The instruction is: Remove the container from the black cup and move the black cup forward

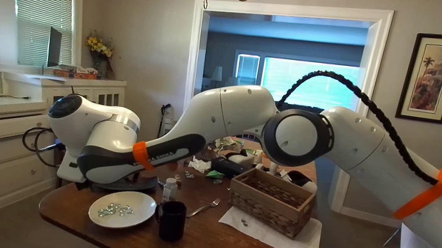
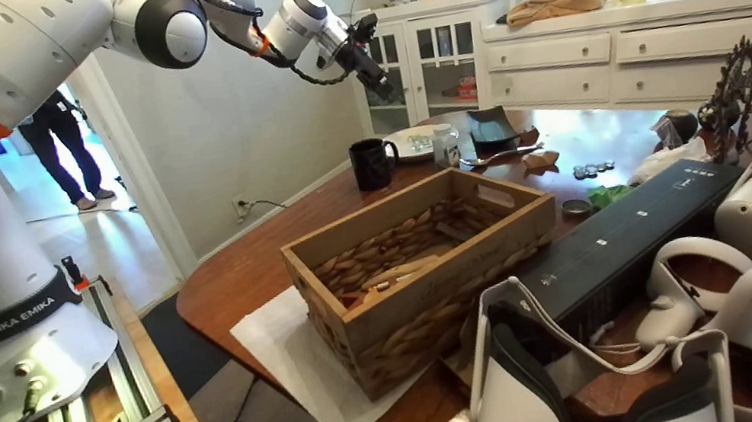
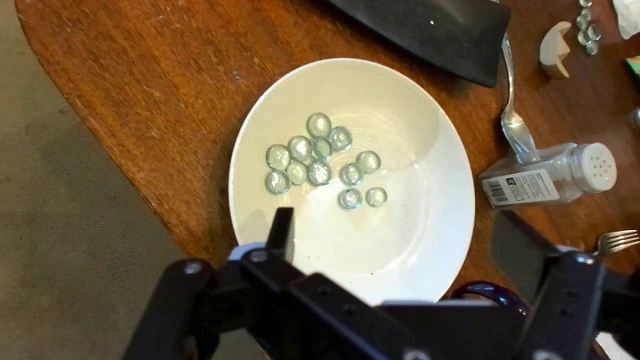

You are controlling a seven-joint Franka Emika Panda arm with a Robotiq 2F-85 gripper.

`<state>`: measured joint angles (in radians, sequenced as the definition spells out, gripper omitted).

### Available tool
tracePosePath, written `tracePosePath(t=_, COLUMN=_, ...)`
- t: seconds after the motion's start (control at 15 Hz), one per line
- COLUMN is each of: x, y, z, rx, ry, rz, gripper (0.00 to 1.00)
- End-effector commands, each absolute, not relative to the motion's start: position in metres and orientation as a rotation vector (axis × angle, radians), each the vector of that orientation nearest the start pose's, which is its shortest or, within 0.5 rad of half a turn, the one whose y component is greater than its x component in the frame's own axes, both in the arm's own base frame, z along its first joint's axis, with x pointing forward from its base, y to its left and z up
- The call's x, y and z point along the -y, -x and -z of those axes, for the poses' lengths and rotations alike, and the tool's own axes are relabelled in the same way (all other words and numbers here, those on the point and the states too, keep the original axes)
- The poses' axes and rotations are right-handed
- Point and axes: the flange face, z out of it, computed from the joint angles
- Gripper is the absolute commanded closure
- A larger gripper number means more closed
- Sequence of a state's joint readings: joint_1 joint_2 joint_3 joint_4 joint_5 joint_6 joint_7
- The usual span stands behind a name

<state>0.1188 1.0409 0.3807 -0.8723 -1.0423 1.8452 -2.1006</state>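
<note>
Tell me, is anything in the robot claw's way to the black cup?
Nothing visible blocks it. The open gripper hangs in the air; the wrist view shows the white plate below, and the black cup stands beside that plate. The plate lies low, so going over it looks easy. The clear shaker stands nearby, but not between them.

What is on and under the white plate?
Clear glassy pebbles lie on the white plate. The wooden table shows around it; whatever the plate itself covers can't be seen.
</note>
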Motion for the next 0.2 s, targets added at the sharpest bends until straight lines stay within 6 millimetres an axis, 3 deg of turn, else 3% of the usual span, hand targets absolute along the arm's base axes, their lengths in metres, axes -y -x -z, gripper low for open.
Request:
tracePosePath(t=0.0, x=-0.1919, y=-0.7772, z=-0.2995, rx=-2.563, ry=-0.542, rz=0.698, gripper=0.0)
tracePosePath(t=0.13, x=-0.191, y=-0.7774, z=-0.2993, rx=-2.562, ry=-0.543, rz=0.701, gripper=0.0)
